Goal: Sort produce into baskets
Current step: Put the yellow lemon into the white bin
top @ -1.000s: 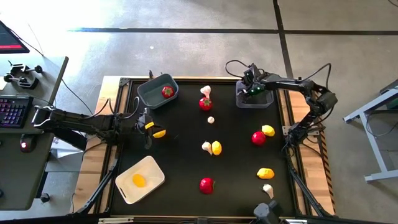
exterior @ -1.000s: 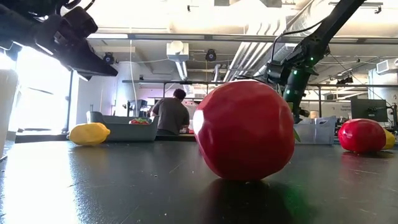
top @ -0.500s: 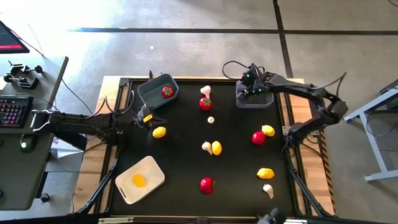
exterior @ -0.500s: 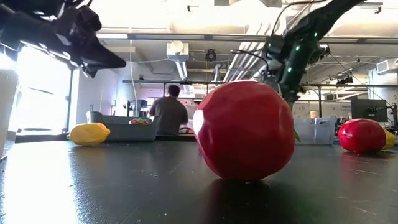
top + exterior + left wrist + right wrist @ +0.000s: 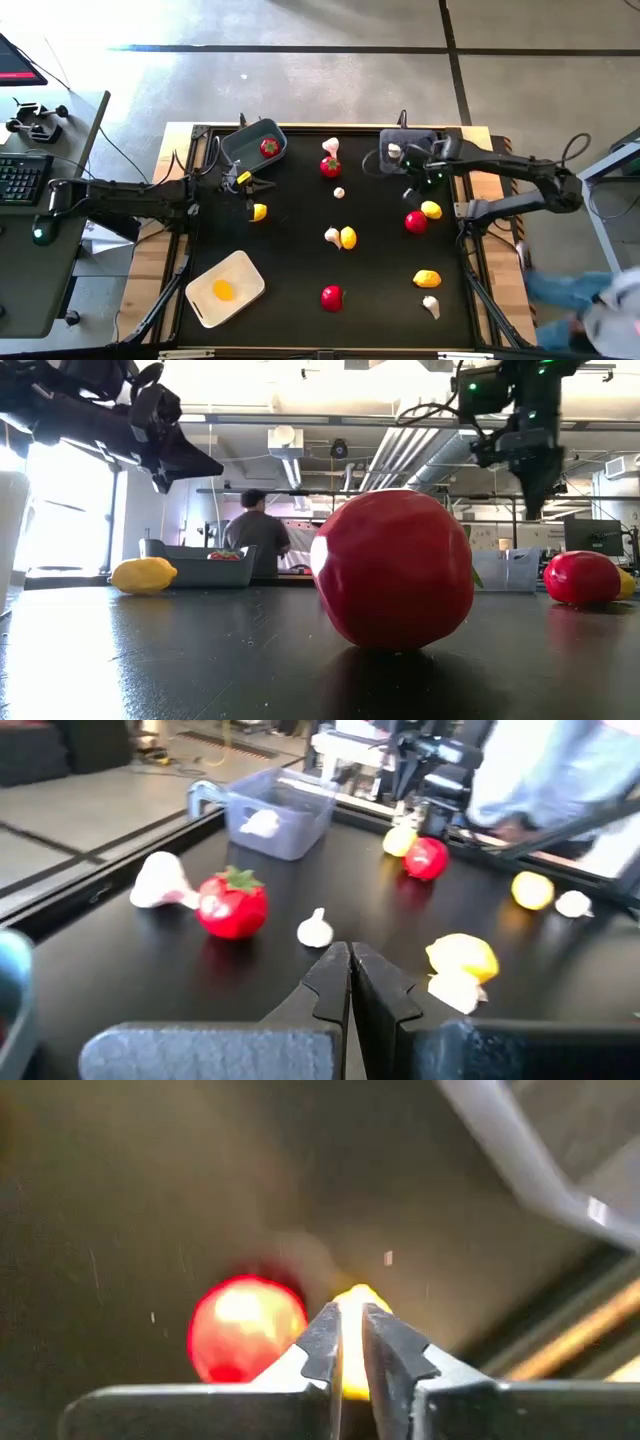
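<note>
The produce lies scattered on the black table. A lemon sits just nearside of my left gripper, which hovers shut and empty by the grey-blue bin; that bin holds a red piece. My right gripper hangs slightly open and empty above the table, nearside of the dark grey bin, which holds a garlic bulb. Past its fingertips lie a red piece and a lemon. The cream tray holds one lemon.
More pieces lie between the arms: a garlic and tomato at the far middle, a small garlic, a garlic-lemon pair, a red piece, a lemon, a garlic. A person moves past the table's near right corner.
My right gripper has left the dark grey bin and swung toward the near edge, now over the table by the red piece and lemon; a garlic bulb now shows in that bin. My left gripper has drawn away from the lemon toward the far edge. The lemon stays put.
</note>
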You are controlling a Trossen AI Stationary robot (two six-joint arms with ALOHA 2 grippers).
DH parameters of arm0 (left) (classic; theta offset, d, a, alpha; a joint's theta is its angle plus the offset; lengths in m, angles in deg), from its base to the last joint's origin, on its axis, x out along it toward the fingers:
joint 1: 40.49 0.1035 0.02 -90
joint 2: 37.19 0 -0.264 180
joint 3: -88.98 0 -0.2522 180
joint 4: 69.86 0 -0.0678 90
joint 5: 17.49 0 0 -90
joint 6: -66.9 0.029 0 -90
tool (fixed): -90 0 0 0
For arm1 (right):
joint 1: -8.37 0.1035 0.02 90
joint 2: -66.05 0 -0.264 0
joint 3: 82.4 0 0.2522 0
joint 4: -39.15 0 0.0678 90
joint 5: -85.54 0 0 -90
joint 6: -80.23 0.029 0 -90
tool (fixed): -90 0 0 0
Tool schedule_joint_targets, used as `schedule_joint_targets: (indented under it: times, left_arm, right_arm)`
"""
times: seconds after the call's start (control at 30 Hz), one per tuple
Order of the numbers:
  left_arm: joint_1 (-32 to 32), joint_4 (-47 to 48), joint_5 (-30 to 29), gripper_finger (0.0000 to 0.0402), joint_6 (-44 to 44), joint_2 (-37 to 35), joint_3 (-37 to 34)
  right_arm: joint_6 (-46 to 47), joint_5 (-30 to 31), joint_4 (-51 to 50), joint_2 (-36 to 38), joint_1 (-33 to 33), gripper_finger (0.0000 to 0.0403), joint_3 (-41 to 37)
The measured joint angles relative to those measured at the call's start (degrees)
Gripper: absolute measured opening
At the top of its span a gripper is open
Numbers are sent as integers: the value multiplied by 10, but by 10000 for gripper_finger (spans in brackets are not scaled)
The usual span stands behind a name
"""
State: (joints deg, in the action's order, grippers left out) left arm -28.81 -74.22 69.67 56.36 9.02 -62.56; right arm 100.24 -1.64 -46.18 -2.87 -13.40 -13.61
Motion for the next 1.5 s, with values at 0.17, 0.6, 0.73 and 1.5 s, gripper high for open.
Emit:
schedule_joint_targets:
  times: [0.17, 0.6, 0.73, 1.5]
  left_arm:
    - [4, -30, 48, 0, 11, 30, 0]
    - [4, -28, 70, 0, 27, 35, 0]
    - [4, -28, 70, 0, 29, 34, 0]
    - [4, -27, 68, 0, 41, 35, 0]
  right_arm:
    - [54, -5, -10, -1, 55, 107, -23]
    - [44, 5, 56, 0, 59, 281, -146]
    - [39, 8, 73, -1, 51, 277, -155]
    - [-7, -23, 126, -139, 35, 147, -149]
